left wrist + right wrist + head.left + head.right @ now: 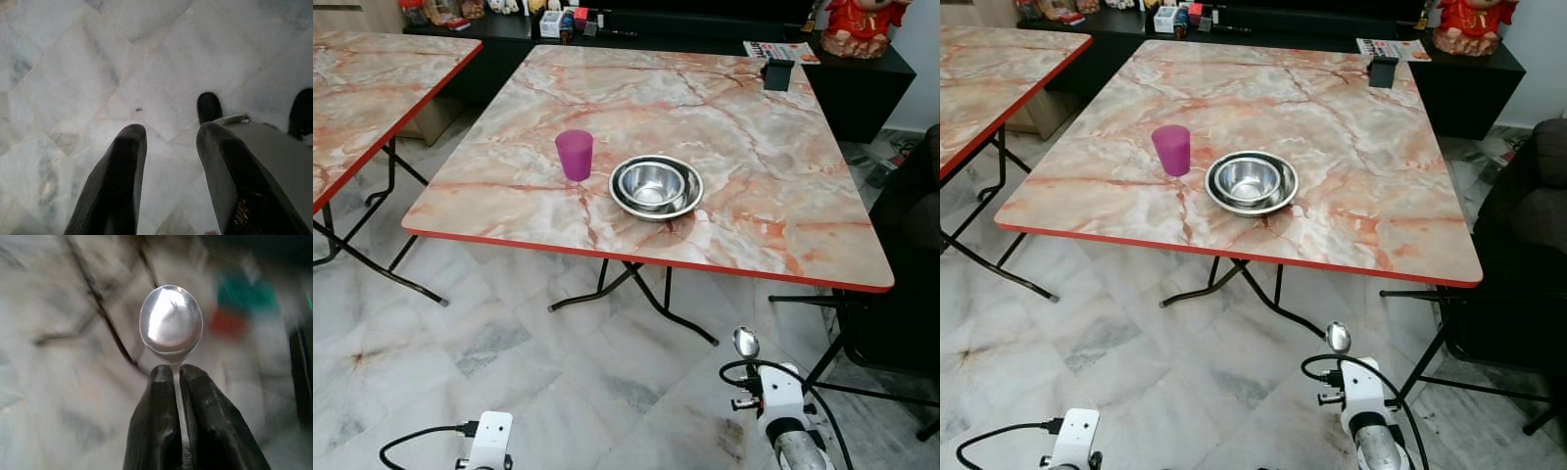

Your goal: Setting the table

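Our right claw [177,377] squeezes a shiny spoon [170,322] low before the worktop [783,196], and our left claw [168,142] hangs loose with fingers apart.

Right hand [177,377] pinching spoon [171,320]; background blurred, perhaps floor.

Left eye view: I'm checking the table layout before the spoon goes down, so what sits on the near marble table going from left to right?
Purple cup → nested steel bowls → small black holder at the far right corner. The spoon is off the table, held low in the right gripper.
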### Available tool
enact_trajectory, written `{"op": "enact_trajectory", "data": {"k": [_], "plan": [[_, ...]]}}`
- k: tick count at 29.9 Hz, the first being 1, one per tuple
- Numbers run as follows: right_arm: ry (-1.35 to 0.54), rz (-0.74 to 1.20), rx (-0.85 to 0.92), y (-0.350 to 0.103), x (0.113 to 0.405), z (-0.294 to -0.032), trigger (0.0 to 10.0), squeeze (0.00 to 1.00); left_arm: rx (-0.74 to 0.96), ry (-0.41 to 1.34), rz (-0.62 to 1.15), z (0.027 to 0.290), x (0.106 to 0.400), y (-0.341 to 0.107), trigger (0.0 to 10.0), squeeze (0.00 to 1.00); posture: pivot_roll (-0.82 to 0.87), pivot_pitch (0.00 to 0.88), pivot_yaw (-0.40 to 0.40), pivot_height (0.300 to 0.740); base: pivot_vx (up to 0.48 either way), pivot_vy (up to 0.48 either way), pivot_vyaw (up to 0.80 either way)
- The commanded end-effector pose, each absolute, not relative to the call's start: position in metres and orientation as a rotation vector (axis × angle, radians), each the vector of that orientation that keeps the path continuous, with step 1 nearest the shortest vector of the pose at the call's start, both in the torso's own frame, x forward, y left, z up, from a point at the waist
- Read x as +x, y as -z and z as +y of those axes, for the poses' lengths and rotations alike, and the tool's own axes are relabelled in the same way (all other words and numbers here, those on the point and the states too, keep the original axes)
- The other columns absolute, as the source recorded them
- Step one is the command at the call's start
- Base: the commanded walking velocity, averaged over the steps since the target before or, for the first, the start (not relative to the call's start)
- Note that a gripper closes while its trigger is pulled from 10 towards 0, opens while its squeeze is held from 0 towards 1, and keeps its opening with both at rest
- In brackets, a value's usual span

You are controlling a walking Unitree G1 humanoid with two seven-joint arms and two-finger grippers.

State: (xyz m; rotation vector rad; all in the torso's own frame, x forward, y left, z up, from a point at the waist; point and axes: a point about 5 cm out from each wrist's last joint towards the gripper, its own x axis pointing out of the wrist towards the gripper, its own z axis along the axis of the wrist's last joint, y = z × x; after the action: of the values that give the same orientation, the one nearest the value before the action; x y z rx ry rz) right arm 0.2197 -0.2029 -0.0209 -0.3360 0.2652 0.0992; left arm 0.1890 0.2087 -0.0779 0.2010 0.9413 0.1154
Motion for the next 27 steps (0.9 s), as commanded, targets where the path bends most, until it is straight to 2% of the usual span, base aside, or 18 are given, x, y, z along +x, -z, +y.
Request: {"op": "enact_trajectory", "data": {"k": [1,9,15,17,21,27], "plan": [[-0.200,0.091,-0.410,-0.001,0.226,-0.193,10.0,0.00,0.217,-0.105,0.967,0.210,0.183,0.081,10.0,0.00,-0.07,0.153,-0.034,0.740,0.000,0.000,0.00],[-0.295,-0.089,-0.412,-0.032,0.233,-0.178,10.0,0.00,0.214,-0.109,0.964,0.209,0.183,0.081,10.0,0.00,-0.07,0.163,-0.039,0.740,0.000,0.000,0.00],[-0.222,-0.209,-0.355,-0.066,0.255,-0.169,10.0,0.00,0.207,-0.125,0.958,0.209,0.184,0.081,10.0,0.00,-0.06,0.159,-0.043,0.740,0.000,0.000,0.00],[-0.149,-0.237,-0.301,-0.080,0.272,-0.167,10.0,0.00,0.198,-0.137,0.952,0.211,0.183,0.080,10.0,0.00,-0.06,0.144,-0.038,0.740,0.000,0.000,0.00],[-0.079,-0.234,-0.229,-0.090,0.289,-0.164,10.0,0.00,0.193,-0.141,0.943,0.211,0.185,0.079,10.0,0.00,-0.06,0.131,-0.029,0.740,0.000,0.000,0.00],[0.018,-0.101,-0.110,-0.092,0.319,-0.163,10.0,0.00,0.177,-0.145,0.920,0.213,0.191,0.076,10.0,0.00,-0.04,0.107,-0.020,0.740,0.000,0.000,0.00]]}}
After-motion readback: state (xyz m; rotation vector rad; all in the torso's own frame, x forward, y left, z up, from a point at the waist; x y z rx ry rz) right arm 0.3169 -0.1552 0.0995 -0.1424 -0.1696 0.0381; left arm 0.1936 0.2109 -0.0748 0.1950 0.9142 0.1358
